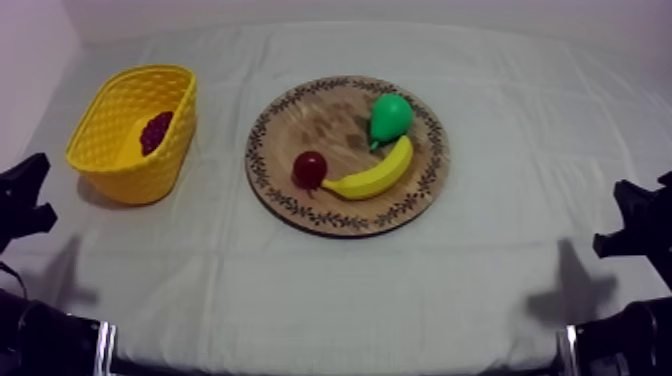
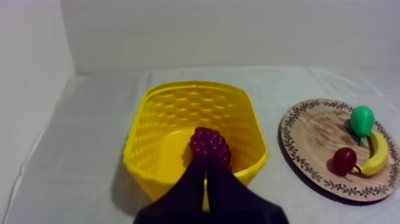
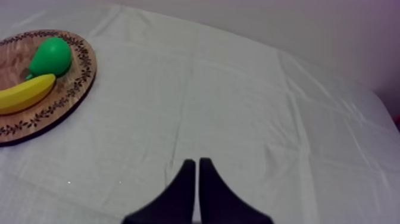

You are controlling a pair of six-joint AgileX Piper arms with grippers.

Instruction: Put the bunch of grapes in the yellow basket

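Top view: you are looking down on a table under a grey-white cloth (image 1: 480, 280). A yellow basket (image 1: 105, 150) with woven-look walls stands at the far left. The bunch of grapes (image 1: 155, 131), dark purple-red, lies inside it, close to its right-hand wall, so the grapes are off the board and in the basket. To the right of the basket and apart from it, a round wooden board (image 1: 300, 120) with a patterned rim sits near the middle of the table. Three toy fruits lie on the board. A green pear (image 1: 390, 117) is at its far right, and a yellow banana (image 1: 375, 177) curves just beside the pear on the near side. A small red fruit (image 1: 309, 169) rests right against the banana's left tip. In the left wrist view, your left gripper (image 2: 206, 170) is clenched and grasps nothing: its two black fingers lie together as a narrow wedge. It sits at the near side of the basket, pointing at the grapes inside. In the right wrist view, your right gripper (image 3: 197, 170) is likewise clenched and empty, its fingers together over bare cloth. The board, with the pear and banana, is well off to the gripper's left.
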